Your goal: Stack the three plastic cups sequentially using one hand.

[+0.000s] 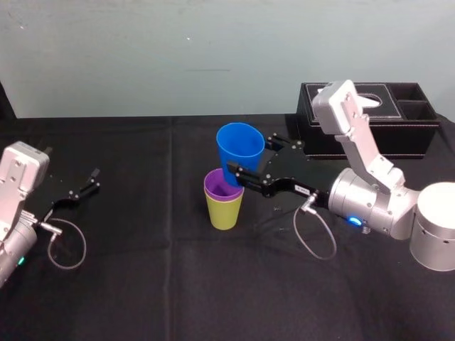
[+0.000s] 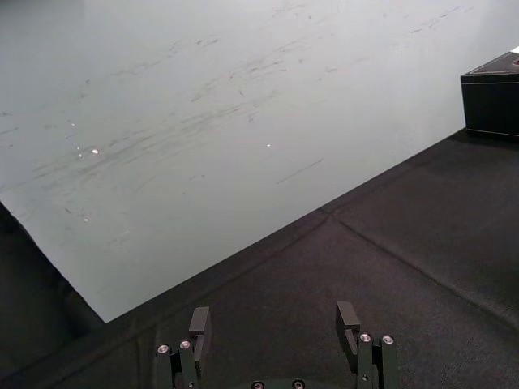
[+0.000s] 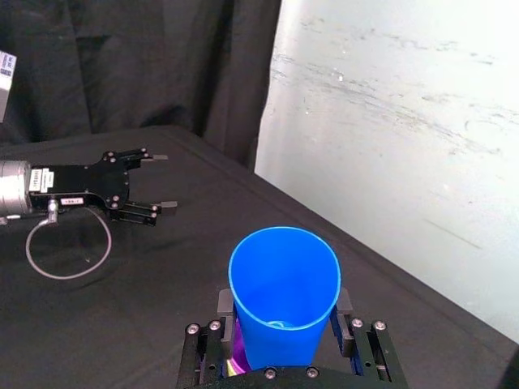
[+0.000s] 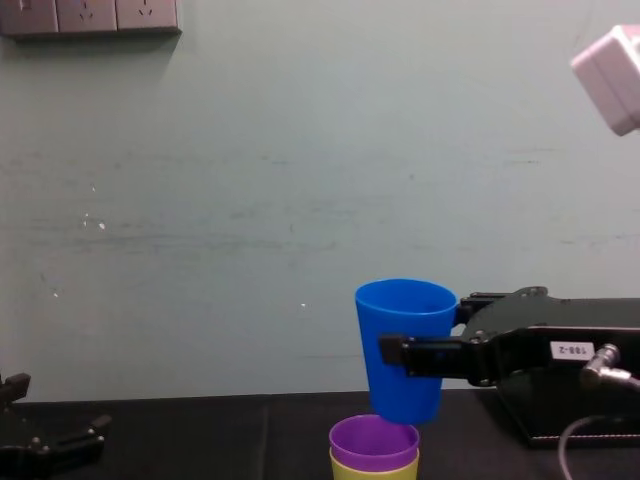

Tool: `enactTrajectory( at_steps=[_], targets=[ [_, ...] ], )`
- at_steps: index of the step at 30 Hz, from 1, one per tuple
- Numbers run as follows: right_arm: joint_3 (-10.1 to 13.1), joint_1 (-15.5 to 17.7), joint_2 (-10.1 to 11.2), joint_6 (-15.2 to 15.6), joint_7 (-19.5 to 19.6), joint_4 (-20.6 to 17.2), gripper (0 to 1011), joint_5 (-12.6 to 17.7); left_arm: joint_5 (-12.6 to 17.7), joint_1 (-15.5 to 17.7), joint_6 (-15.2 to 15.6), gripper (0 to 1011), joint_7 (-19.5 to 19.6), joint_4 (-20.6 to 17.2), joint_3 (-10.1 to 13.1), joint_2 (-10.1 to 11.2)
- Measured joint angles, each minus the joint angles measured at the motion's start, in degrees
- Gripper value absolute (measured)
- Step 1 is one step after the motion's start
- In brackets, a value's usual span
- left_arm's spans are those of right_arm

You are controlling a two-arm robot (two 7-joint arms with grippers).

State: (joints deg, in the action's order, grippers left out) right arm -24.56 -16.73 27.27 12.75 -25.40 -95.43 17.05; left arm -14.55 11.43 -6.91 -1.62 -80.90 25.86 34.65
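My right gripper point(image 1: 250, 158) is shut on the blue cup point(image 1: 239, 149), one finger on each side of its body. It holds the cup upright in the air. Just below stands the purple cup point(image 1: 222, 186), nested inside the yellow-green cup point(image 1: 225, 212) on the black cloth. In the chest view the blue cup point(image 4: 405, 345) hangs with its base just above the purple cup's rim point(image 4: 374, 442), a little to the right of it. The right wrist view looks down into the blue cup point(image 3: 284, 296). My left gripper point(image 1: 84, 186) rests open at the far left, holding nothing.
A black tissue box point(image 1: 370, 121) stands at the back right, behind my right arm. Black cloth point(image 1: 156, 284) covers the table, and a pale wall rises behind it. A cable loop point(image 1: 67, 245) lies by the left wrist.
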Motion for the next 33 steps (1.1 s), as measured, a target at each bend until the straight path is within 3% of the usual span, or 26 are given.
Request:
enactTrajectory(
  at_steps=[14,33],
  targets=[
    [-1.8,-2.2,-1.9,0.2,0.0,3.3,707,-0.3,0.0,0.0,0.0,1010,0.0,0.0,0.0,0.0],
    [-2.8,-3.0,-3.0,0.2,0.0,4.8,707,-0.7,0.0,0.0,0.0,1010,0.0,0.0,0.0,0.0]
  ],
)
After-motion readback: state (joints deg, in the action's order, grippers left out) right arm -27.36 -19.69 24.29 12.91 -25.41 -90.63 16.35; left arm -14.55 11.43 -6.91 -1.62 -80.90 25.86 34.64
